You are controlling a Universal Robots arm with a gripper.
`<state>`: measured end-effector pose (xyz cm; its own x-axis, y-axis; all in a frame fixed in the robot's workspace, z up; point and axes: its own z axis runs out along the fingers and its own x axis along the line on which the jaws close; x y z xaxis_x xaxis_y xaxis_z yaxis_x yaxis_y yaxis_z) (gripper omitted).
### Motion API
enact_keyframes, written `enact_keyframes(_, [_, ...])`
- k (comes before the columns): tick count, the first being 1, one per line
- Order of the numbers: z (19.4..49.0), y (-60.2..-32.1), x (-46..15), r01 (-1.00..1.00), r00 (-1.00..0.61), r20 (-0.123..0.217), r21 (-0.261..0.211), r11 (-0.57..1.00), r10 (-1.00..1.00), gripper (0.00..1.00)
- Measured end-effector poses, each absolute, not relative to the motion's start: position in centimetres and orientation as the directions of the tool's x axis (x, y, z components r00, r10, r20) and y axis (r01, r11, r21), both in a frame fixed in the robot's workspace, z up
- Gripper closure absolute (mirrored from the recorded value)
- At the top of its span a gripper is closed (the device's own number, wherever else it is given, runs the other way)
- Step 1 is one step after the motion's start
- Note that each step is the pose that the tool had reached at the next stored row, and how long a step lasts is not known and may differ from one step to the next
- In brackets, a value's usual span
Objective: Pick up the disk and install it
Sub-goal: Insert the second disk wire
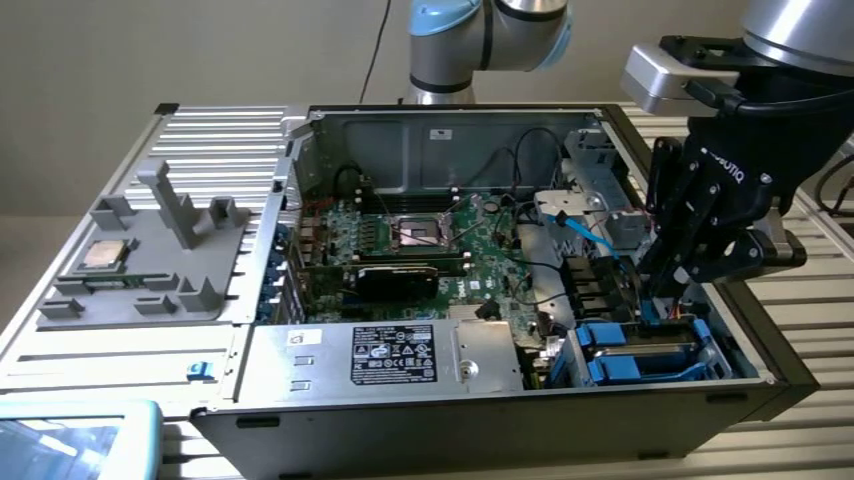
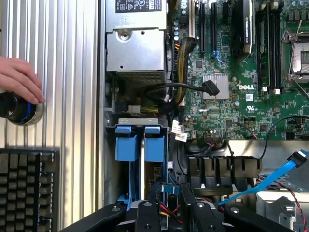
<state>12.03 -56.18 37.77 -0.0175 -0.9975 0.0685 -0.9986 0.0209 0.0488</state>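
Slatted metal counter (image 1: 807, 330) carries an open Dell tower case (image 1: 441, 130) lying on its side. Inside are the silver power supply box (image 1: 400, 355) and the green motherboard (image 1: 414, 240). The arm's black hand (image 1: 657, 300) reaches down into the case corner on the exterior view's right, right over the drive bay. The disk (image 1: 638, 365) sits low in that bay in its blue carrier frame, just under the hand. Wrist view has the carrier's blue tabs (image 2: 155, 147) running toward the hand (image 2: 169, 215). The hand is part open, not yet clenched on the carrier. Risks, as judgement:

- If the carrier is skewed to the bay rails, it could jam or stop half-seated, and a downward push would flex the plastic frame.
- The blue SATA cable (image 1: 587, 225) loops just beside the hand, so it could get snagged or pinched between carrier and bay wall.
- Thin red and yellow wires (image 2: 166, 208) lie close to the hand and could get trapped the same way.
- The hand's bulk is close to the case wall, so it may scrape the wall if it shifts sideways.
- A person's fingers (image 2: 19, 79) rest on a round black knob (image 2: 19, 110) on the counter, beside a keyboard (image 2: 26, 188), well apart from the bay, so low risk there.
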Motion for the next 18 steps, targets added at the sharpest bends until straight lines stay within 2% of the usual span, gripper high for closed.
enact_keyframes(7, [37.76, -56.17, 12.03, -0.999, -0.014, 0.068, 0.049, 0.018, -0.998, 0.70])
enact_keyframes(9, [37.77, -56.17, 12.03, -0.999, -0.014, 0.068, 0.049, 0.017, -0.998, 0.72])
enact_keyframes(11, [37.77, -56.17, 12.03, -0.999, -0.013, 0.068, 0.049, 0.016, -0.998, 0.85])
enact_keyframes(12, [37.77, -56.17, 12.03, -0.999, -0.012, 0.069, 0.049, 0.016, -0.998, 0.85])
enact_keyframes(13, [37.76, -56.17, 12.03, -0.999, -0.012, 0.068, 0.049, 0.015, -0.998, 0.89])
enact_keyframes(18, [37.74, -56.16, 11.93, -0.999, -0.011, 0.068, 0.042, 0.013, -0.998, 0.89])
